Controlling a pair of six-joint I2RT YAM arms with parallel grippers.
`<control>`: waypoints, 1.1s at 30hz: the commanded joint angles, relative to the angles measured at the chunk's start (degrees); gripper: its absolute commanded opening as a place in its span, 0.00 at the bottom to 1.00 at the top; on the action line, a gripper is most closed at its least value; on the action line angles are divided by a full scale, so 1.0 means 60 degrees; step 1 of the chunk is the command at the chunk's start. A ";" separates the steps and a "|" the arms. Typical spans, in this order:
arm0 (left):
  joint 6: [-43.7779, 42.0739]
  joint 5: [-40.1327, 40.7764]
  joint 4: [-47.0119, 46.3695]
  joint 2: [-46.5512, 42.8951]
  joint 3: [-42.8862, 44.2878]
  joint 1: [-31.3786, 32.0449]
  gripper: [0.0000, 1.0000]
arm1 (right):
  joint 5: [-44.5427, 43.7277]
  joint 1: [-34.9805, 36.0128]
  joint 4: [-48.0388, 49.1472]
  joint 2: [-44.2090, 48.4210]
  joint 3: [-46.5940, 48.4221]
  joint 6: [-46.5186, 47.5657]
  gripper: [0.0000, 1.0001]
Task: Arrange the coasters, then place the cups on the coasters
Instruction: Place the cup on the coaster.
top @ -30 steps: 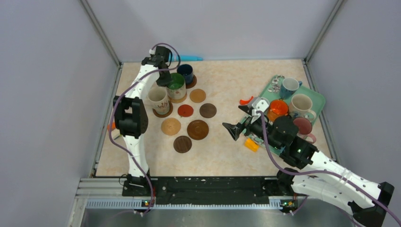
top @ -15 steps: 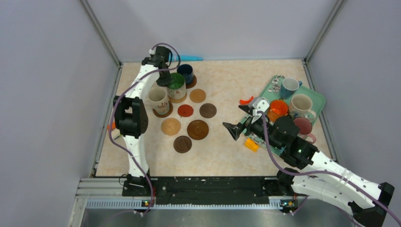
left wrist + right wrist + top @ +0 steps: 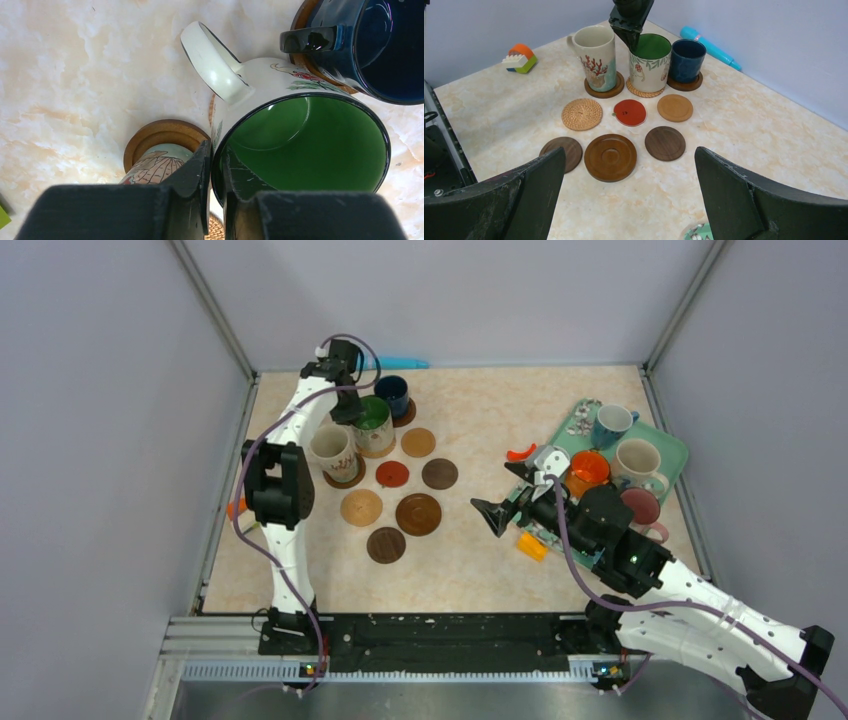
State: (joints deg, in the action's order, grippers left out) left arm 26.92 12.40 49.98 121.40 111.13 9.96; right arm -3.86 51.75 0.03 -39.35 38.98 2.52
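One green-lined cup (image 3: 300, 145) | rim nipped in left pincer (image 3: 216, 152) | on woven coaster (image 3: 644, 93)

Top view looks down; wrist views share, apparently, the green cup (image 3: 373, 424).

Far-left corner crowded: coral mug (image 3: 334, 448), green-lined mug (image 3: 373, 423), navy mug (image 3: 392, 392) packed close; worktop (image 3: 480, 420) middle free, teal tray (image 3: 675, 448) blocks right edge.

Teal tray (image 3: 670, 444), blue pen (image 3: 403, 364) by far wall, toy bricks (image 3: 520, 57), orange block (image 3: 532, 546)
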 commanded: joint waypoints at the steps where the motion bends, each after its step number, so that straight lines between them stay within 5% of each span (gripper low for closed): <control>1: 0.0055 0.0000 -0.0228 -0.0187 0.0463 -0.0063 0.16 | -0.0060 0.0091 0.0359 0.0200 -0.0050 0.0077 0.99; 23: -0.0095 -0.0398 -0.0596 -0.1165 0.0812 -0.0063 0.37 | -0.0062 0.0083 0.0473 0.0167 -0.0159 -0.0027 0.99; 33: -0.0587 -0.1264 -0.1602 -0.2382 -0.0091 -0.0063 0.47 | -0.2013 0.0080 0.0018 -0.0246 0.0228 -0.0839 0.99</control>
State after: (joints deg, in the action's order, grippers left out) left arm 25.65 8.88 46.70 112.81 113.27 9.80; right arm -9.47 51.75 0.32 -40.42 38.24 0.54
